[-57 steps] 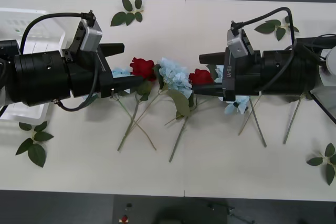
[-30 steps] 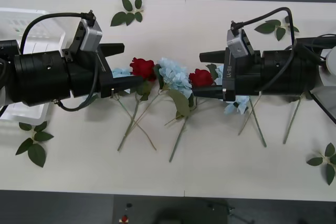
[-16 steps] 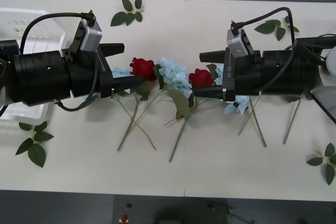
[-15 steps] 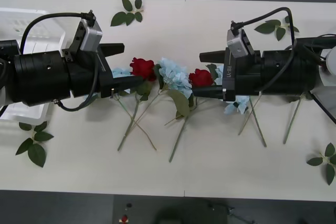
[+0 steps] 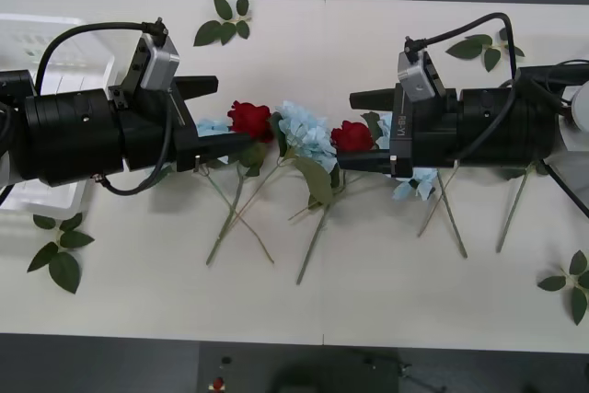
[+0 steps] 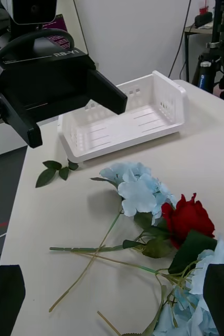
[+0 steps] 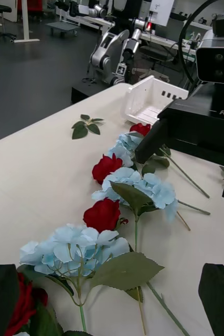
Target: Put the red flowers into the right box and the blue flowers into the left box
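Red flowers and blue flowers lie in a row across the table's middle. One red rose lies just beyond my left gripper, which is open and high over a small blue cluster. A second rose lies on the table, well below my open right gripper. Between the two roses lies a larger blue cluster. The left box, a white slatted crate, stands behind the left arm. The right box stands past the right gripper.
Loose green leaf sprigs lie at the back centre, front left, back right and front right. Thin stems cross the table toward the front edge. More flowers lie under the right arm.
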